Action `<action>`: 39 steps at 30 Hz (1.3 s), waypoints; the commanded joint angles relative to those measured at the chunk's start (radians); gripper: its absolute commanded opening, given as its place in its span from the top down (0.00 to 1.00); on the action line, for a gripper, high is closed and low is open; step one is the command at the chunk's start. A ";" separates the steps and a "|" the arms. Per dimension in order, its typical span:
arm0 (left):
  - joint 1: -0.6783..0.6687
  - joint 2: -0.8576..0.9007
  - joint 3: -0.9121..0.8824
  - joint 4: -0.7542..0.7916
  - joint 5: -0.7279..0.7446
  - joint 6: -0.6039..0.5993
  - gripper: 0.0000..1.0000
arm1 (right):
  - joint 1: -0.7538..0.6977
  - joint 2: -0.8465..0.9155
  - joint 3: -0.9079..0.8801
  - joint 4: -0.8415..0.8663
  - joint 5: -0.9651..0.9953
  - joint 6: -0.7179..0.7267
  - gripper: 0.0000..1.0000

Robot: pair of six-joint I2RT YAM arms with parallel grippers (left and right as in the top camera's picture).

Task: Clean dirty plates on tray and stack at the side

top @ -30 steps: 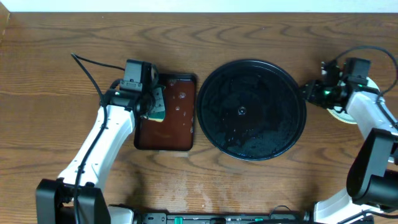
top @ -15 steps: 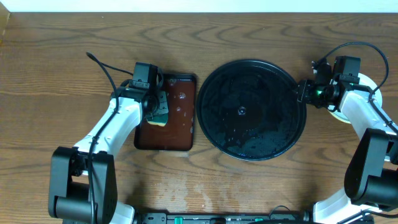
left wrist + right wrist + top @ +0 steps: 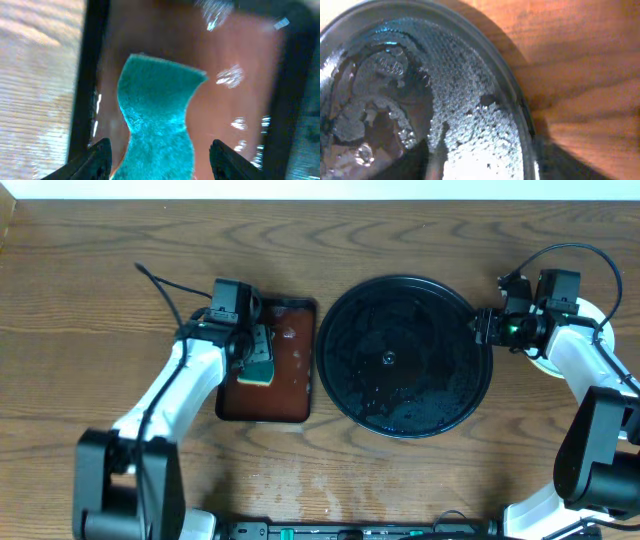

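Note:
The round black tray (image 3: 400, 395) sits mid-table, wet and with no plates on it. Pale plates (image 3: 546, 364) lie stacked to the right of it, mostly hidden under my right arm. My right gripper (image 3: 482, 328) hovers open at the tray's right rim (image 3: 516, 100), with nothing between its fingers. My left gripper (image 3: 256, 348) stands open over the brown rectangular tray (image 3: 290, 395). A teal sponge (image 3: 157, 115) lies flat there, between the spread fingers (image 3: 97, 160) and apart from both.
A cable (image 3: 160, 285) trails from the left arm across the wood. Water beads cover the black tray's floor (image 3: 470, 130). The table's far edge runs along the top of the overhead view.
My left gripper has opened and let go of the sponge, which now lies flat in the brown tray. The right gripper has opened wider and edged left to the black tray's rim.

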 commanded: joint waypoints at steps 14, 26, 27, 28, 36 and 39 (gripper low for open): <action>-0.001 -0.319 0.037 0.027 -0.016 0.014 0.20 | 0.008 -0.057 0.036 0.105 -0.007 -0.037 0.01; -0.001 -0.319 0.036 0.027 -0.016 0.014 0.20 | 0.009 -0.057 0.036 0.105 -0.007 -0.037 0.01; 0.000 -0.319 0.036 0.027 -0.016 0.013 0.20 | 0.009 -0.057 0.036 0.105 -0.007 -0.037 0.01; -0.001 -0.319 0.036 0.027 -0.016 0.014 0.19 | 0.008 -0.057 0.036 0.105 -0.007 -0.037 0.01; -0.001 -0.319 0.036 0.027 -0.016 0.014 0.19 | 0.009 -0.057 0.036 0.105 -0.008 -0.037 0.01; -0.001 -0.319 0.036 0.027 -0.016 0.013 0.19 | 0.008 -0.058 0.034 0.105 -0.007 -0.037 0.01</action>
